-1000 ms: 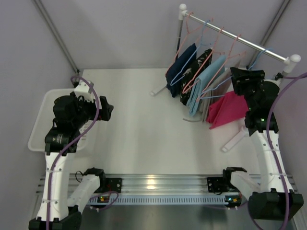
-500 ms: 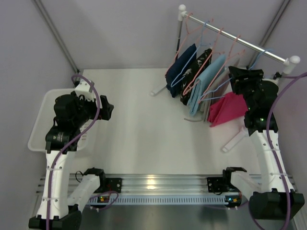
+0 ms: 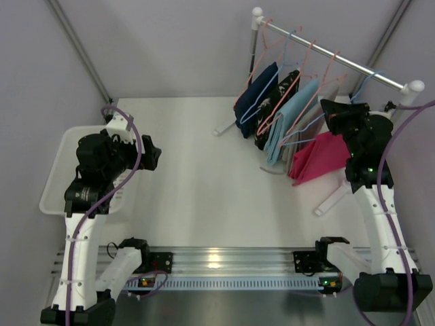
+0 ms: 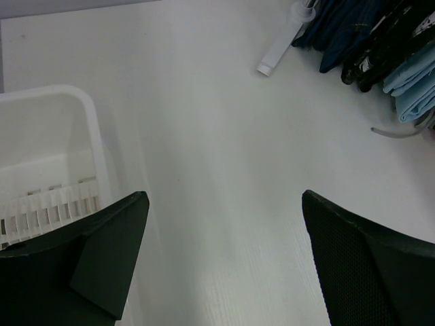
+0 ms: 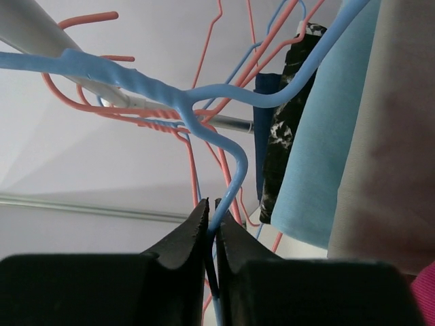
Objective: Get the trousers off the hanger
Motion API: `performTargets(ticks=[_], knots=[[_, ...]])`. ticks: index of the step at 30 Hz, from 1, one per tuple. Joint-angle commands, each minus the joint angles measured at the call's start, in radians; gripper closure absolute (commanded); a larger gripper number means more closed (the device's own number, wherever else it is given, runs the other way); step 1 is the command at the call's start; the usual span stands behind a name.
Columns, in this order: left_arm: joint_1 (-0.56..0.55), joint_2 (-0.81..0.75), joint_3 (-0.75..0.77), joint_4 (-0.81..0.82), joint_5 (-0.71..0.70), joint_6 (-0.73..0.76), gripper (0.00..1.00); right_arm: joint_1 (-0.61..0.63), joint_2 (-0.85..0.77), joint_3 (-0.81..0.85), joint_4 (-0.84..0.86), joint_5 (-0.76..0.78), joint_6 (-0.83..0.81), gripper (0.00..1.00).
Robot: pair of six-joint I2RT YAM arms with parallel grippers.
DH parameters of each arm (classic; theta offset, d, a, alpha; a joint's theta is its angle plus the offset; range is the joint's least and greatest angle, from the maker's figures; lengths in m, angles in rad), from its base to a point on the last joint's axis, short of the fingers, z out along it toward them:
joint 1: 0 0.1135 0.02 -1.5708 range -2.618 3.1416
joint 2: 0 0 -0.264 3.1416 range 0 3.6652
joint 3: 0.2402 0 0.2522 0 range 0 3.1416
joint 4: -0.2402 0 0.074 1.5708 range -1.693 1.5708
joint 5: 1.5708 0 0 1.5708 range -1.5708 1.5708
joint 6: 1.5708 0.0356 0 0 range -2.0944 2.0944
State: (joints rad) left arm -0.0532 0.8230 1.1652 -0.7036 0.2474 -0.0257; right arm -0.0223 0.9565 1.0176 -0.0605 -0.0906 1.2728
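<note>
Though clamped at one shoulder by the right gripper (image 5: 212, 207), jaws pinched shut on the blue wire, hanger (image 5: 102, 66) not lifted yet: hooked over the rail (image 3: 333, 51) above the table's (image 3: 204, 183) far right corner. Pink trousers (image 3: 318, 157) draped over it, by the look of things, so only the grab done. Left to do: unhook, slide the trousers off. Hook up, long bar seemingly pointing out from the rail toward the near left. Left gripper (image 4: 224, 197) wide open, empty, by the basket (image 4: 41, 136) at the left edge.
</note>
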Motion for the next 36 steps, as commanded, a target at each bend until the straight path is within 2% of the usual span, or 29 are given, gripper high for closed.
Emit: performTargets(ticks=[1,3,8,14,20,25,29,36], knots=[[0.004,0.007,0.014,0.047,0.02,-0.006,0.01,0.015,-0.027,0.045,0.018,-0.021,-0.019,0.96],[0.004,0.013,0.021,0.046,0.02,-0.006,0.01,0.015,-0.048,0.038,0.022,-0.024,-0.047,1.0],[0.004,0.019,0.04,0.029,0.018,-0.005,0.01,0.015,-0.116,0.007,0.051,-0.054,-0.101,1.0],[0.004,0.019,0.051,0.013,0.016,-0.013,0.01,0.015,-0.18,-0.014,0.172,-0.09,-0.232,1.0],[0.004,0.021,0.063,0.004,0.016,-0.014,0.01,0.015,-0.139,0.035,0.284,-0.129,-0.354,1.0],[0.004,0.015,0.07,-0.005,0.015,-0.006,0.01,0.015,-0.107,0.058,0.326,-0.179,-0.388,1.0],[0.004,0.008,0.07,-0.011,0.016,-0.009,0.01,0.015,-0.128,0.075,0.317,-0.237,-0.415,1.0],[0.004,0.01,0.065,-0.005,0.053,-0.033,0.01,0.015,-0.228,0.11,0.186,-0.325,-0.474,1.0]])
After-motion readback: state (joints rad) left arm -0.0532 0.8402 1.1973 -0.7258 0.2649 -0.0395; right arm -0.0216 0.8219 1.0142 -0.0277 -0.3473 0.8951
